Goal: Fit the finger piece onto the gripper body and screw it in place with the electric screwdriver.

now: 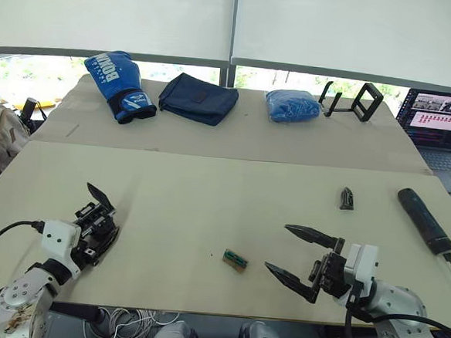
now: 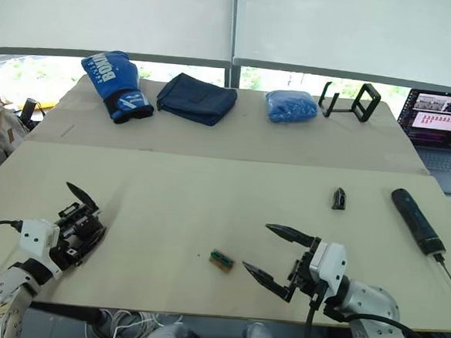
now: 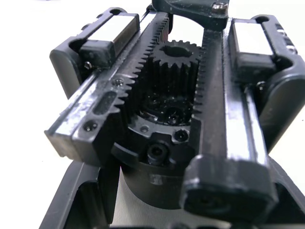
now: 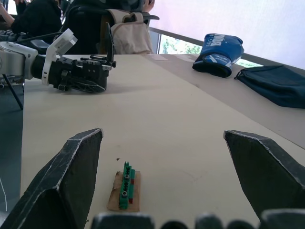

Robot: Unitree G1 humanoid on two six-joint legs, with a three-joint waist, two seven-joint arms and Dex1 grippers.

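Note:
At the table's left front, my left gripper (image 1: 87,240) is shut on the gripper body (image 1: 98,218), a black block whose pointed finger sticks up. Seen close in the left wrist view, the gripper body (image 3: 176,95) shows a central gear between two toothed racks. My right gripper (image 1: 297,255) stands open and empty above the table at the front right. The finger piece (image 1: 347,198), small and black, lies farther back and to the right of it. The electric screwdriver (image 1: 425,222) lies near the right edge, its metal bit pointing toward the front.
A small green-and-brown block (image 1: 234,260) lies just left of my right gripper. On the rear table sit a blue boxing glove (image 1: 119,84), a navy pouch (image 1: 198,97), a blue bag (image 1: 292,105) and a black stand (image 1: 352,100). A laptop (image 1: 442,122) is at the far right.

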